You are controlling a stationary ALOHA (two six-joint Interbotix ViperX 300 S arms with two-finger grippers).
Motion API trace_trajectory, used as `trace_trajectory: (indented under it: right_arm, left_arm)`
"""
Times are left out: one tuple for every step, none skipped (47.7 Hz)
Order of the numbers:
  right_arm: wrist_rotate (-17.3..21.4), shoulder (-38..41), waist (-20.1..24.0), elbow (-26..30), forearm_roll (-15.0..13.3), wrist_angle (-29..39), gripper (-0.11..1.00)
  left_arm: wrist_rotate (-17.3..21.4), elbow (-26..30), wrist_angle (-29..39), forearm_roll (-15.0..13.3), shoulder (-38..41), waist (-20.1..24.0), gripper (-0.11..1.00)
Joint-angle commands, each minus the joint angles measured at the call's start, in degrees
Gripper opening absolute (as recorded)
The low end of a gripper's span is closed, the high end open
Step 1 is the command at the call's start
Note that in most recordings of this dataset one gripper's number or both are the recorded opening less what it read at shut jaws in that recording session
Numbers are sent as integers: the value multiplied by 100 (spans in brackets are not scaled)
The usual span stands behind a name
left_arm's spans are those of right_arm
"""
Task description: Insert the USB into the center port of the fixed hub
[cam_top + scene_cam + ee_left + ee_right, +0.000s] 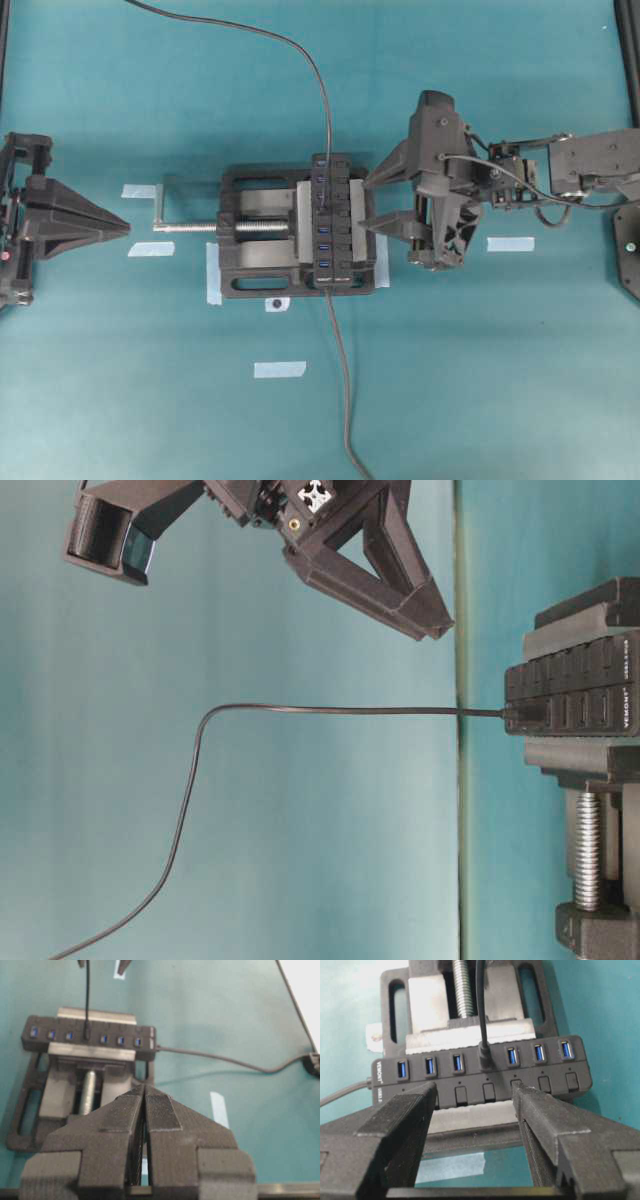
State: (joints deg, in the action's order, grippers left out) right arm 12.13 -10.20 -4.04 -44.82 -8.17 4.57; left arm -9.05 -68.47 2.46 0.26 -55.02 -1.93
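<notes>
The fixed hub (331, 220) is clamped in a black vise, its row of blue ports facing up. The USB (485, 1057) sits plugged into the center port, with three blue ports on each side of it; the port itself is hidden under the plug. The plug also shows in the left wrist view (86, 1035) and the table-level view (520, 714). Its thin cable (300, 55) runs off to the far edge. My right gripper (368, 202) is open and empty, its fingertips just short of the hub's buttons (474, 1091). My left gripper (125, 228) is shut and empty, far left (144, 1087).
The black vise (255, 280) has a silver screw and handle (190, 227) pointing toward my left gripper. The hub's own lead (340, 380) runs to the near edge. Pale tape strips lie on the teal mat (279, 369), (510, 243), (150, 248).
</notes>
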Motion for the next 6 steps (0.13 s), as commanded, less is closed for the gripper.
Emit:
trace_trajectory:
  right_arm:
    - [62, -105, 18, 53, 0, -26, 69]
    - [62, -97, 9, 53, 0, -26, 69]
    - [62, -97, 18, 44, 0, -26, 69]
    - [62, -97, 18, 44, 0, -26, 69]
    - [62, -97, 9, 53, 0, -26, 69]
    - [62, -97, 9, 44, 0, -26, 69]
  left_arm:
    - [-9, 79, -53, 9, 26, -9, 1]
    - [-9, 79, -53, 9, 26, -9, 1]
    - [-9, 79, -53, 9, 26, 0, 1]
    - [-9, 79, -53, 9, 26, 0, 1]
    - [-9, 79, -53, 9, 26, -9, 1]
    - [-9, 79, -53, 9, 26, 0, 1]
